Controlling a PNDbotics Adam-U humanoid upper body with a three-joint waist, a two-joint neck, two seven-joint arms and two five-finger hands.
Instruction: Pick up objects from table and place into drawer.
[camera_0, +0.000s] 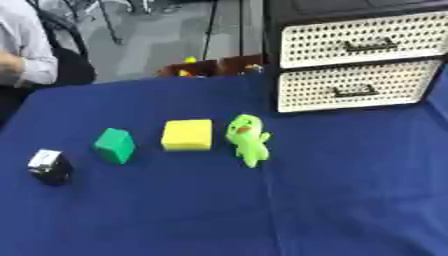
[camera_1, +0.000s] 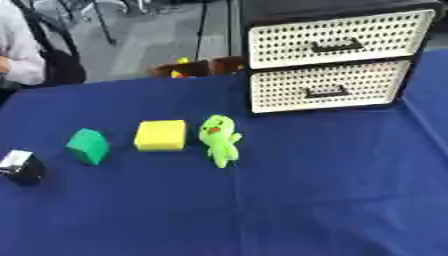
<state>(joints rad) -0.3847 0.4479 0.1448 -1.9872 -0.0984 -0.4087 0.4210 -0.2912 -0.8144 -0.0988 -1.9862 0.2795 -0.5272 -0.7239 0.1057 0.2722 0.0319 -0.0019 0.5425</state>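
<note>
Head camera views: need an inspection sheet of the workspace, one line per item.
Surface: table under a blue cloth, slightly askew in view.
Job's things: black box, green block, yellow block and green plush toy lie in a row, apart from each other. Drawer unit stands at the far right; both drawers shut.
Clutter: small yellow and brown things past the far edge, too blurred to name.
Hands: neither in view.
Cables: nothing seen.
Surroundings: grey floor with stand legs behind the table.
</note>
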